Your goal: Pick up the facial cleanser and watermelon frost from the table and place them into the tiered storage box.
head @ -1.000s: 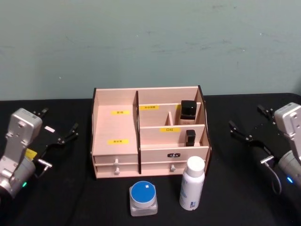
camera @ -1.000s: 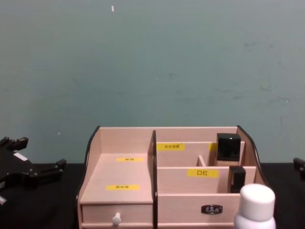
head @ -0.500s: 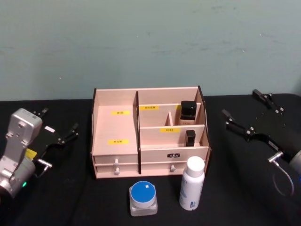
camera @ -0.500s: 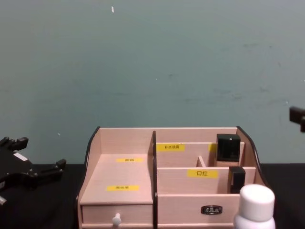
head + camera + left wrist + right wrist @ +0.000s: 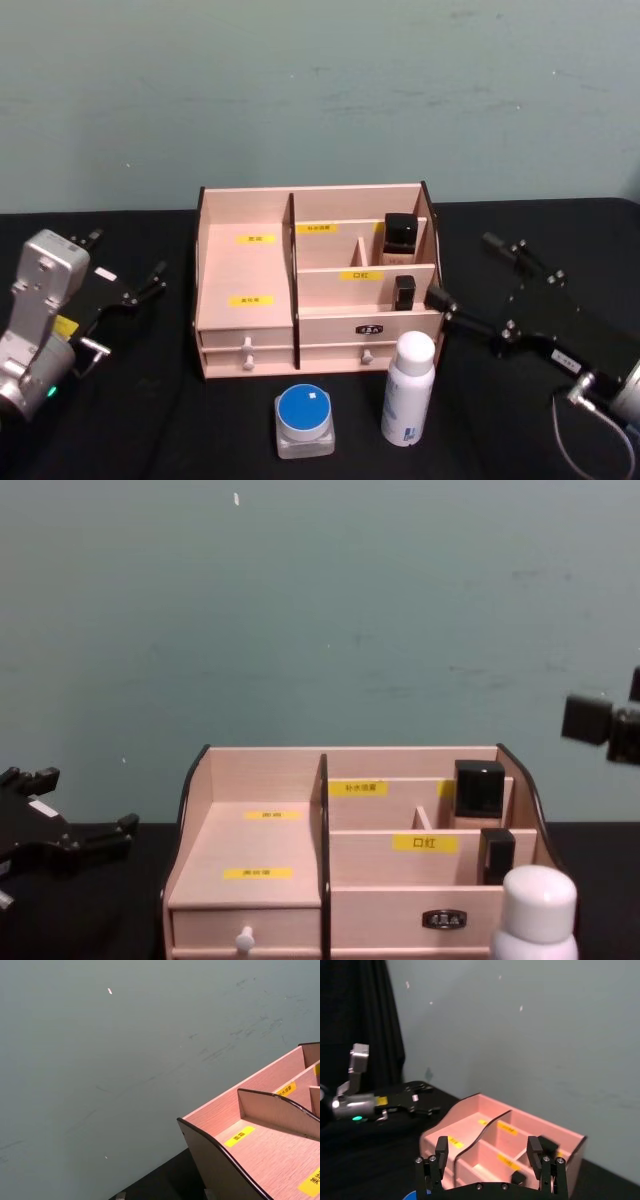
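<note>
A white bottle with a white cap stands on the black table in front of the tiered storage box; its cap shows in the chest view. Left of it sits a squat jar with a blue lid. I cannot tell which is the facial cleanser and which the watermelon frost. My right gripper hangs open just right of the box, behind and above the white bottle; its wrist view looks past the open gripper onto the box. My left gripper rests open at the far left.
Two black bottles stand in the box's right compartments. The wide left shelf holds nothing. Three drawers with white knobs face me. A grey-green wall rises close behind the box.
My right arm has swung inward and up from the far right; its gripper now hangs beside the box's right wall. The left arm, the bottle and the jar have not moved.
</note>
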### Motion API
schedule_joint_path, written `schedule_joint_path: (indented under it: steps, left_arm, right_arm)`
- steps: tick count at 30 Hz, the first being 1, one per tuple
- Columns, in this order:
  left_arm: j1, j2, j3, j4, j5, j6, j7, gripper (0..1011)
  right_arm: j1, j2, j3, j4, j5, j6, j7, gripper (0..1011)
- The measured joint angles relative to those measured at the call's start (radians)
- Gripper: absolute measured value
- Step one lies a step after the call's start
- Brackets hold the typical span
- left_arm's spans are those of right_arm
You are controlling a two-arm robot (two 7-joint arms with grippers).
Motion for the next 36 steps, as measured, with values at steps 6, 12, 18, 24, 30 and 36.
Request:
schedule_joint_path:
  steps: [6, 12, 18, 24, 30, 36]
  left_arm:
    - [0.0, 0.0, 0.0, 0.0, 0.0, 0.0, 0.0, 1010]
    - [0.0, 0.0, 0.0, 0.0, 0.0, 0.0, 0.0, 1010]
    - [0.0, 0.0, 0.0, 0.0, 0.0, 0.0, 0.0, 1010]
    - [0.0, 0.0, 0.0, 0.0, 0.0, 0.0, 0.0, 1010]
    - [0.0, 0.0, 0.0, 0.0, 0.0, 0.0, 0.0, 1010]
    - [0.0, 0.0, 0.0, 0.0, 0.0, 0.0, 0.0, 1010]
  right_arm:
    - [-0.019, 0.003, -0.005, -0.008, 0.013, 0.043, 0.029, 1002]
    - [-0.03, -0.007, -0.021, 0.005, 0.006, 0.078, 0.045, 1002]
    - [-0.028, -0.026, -0.039, 0.03, -0.014, 0.103, 0.06, 1002]
    - [-0.02, -0.046, -0.051, 0.056, -0.03, 0.12, 0.073, 1002]
    - [-0.011, -0.068, -0.057, 0.086, -0.049, 0.13, 0.083, 1002]
    - [-0.003, -0.087, -0.057, 0.111, -0.067, 0.135, 0.092, 1002]
